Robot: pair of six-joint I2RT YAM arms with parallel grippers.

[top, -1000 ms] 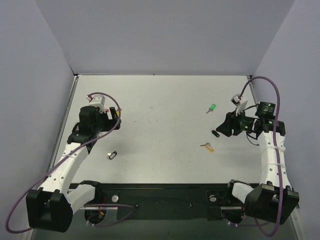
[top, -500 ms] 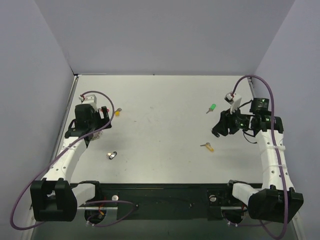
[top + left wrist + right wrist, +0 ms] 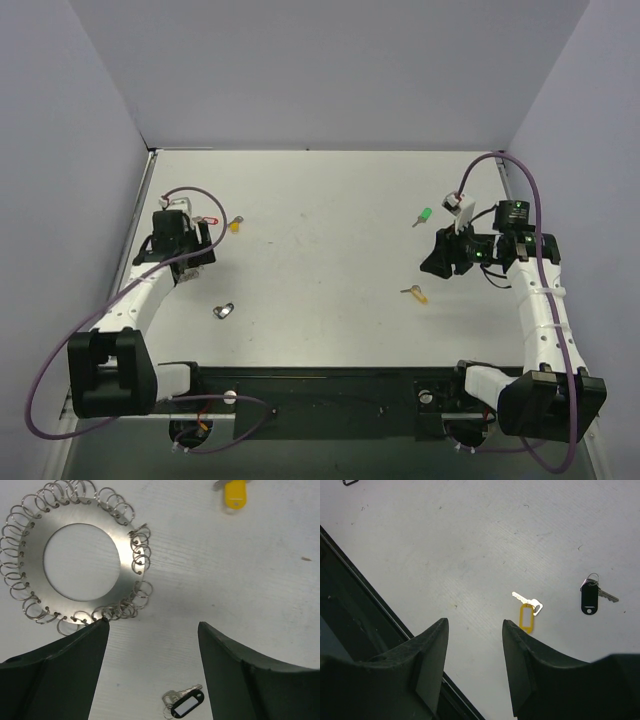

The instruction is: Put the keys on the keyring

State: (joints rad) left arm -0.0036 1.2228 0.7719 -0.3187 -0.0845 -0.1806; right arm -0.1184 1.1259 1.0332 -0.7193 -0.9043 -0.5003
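The left pincer [image 3: 152, 625] hangs over the table [image 3: 320, 190] at about 9 o'clock in the top view. Its jaws stand wide apart and hold nothing.

The keyring [image 3: 75, 555] lies flat on the table below it, at 10 o'clock in the left wrist view. It is a shiny flat ring with a big round hole. Lots of small wire loops hang all around its rim. The loops on its 6 o'clock side sit just by the tip of one dark finger [image 3: 65, 665].

The keys in view all lie loose on the table, apart from the keyring. An orange-yellow key [image 3: 235, 490] lies at 1 o'clock in the left wrist view, cut off by the top edge. A black key [image 3: 184, 702] lies at 6 o'clock, low down between the two fingers. Its tag has a pale little window, but any writing there is too small to read.

The right pincer [image 3: 475, 625] hangs at about 3 o'clock in the top view. Its jaws stand partly apart with only bare table between them.

In the right wrist view a yellow key [image 3: 526, 614] lies at 4 o'clock, its silver blade at the top of its tag. A second black key [image 3: 590, 596] lies at 3 o'clock, well apart from it. A green key [image 3: 424, 216] lies at 2 o'clock in the top view, near the right pincer but not touching it.
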